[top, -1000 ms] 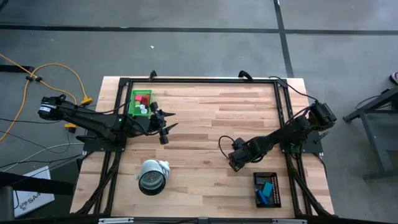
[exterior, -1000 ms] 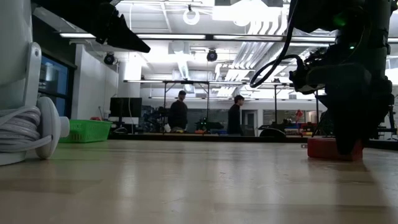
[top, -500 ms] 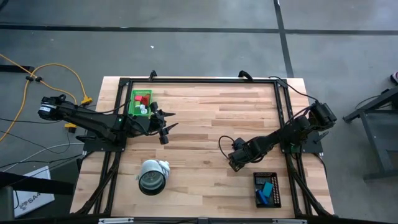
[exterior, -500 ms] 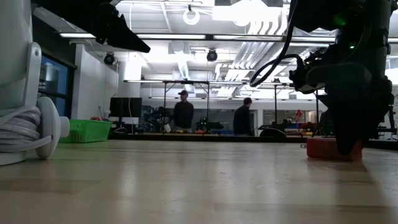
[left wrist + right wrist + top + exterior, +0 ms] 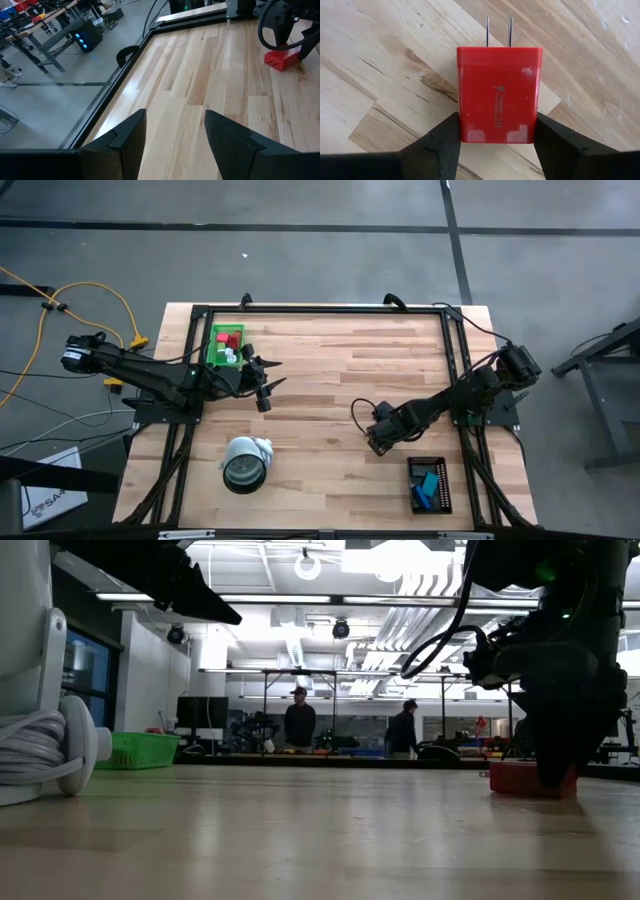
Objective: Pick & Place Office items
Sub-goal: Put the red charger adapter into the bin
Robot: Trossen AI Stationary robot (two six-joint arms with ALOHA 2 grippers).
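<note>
While clamped on red plug-in charger (image 5: 499, 95) lying flat on table (image 5: 330, 370) right of centre, right gripper (image 5: 493, 131) completing grasp step. Next: lift straight, carry to black tray (image 5: 430, 485) nearby, probably. Left gripper (image 5: 175, 130) parked open near green tray (image 5: 224, 343).

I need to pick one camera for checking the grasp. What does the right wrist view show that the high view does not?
Only the right wrist view shows the red charger block in full: its two metal prongs, the printing on its face, and the right gripper with a finger against each side of it, on the wooden table.

Only the high view shows the layout: the green tray beside the left gripper, the black tray, and the round roll.

Both show the right gripper low over the table.
</note>
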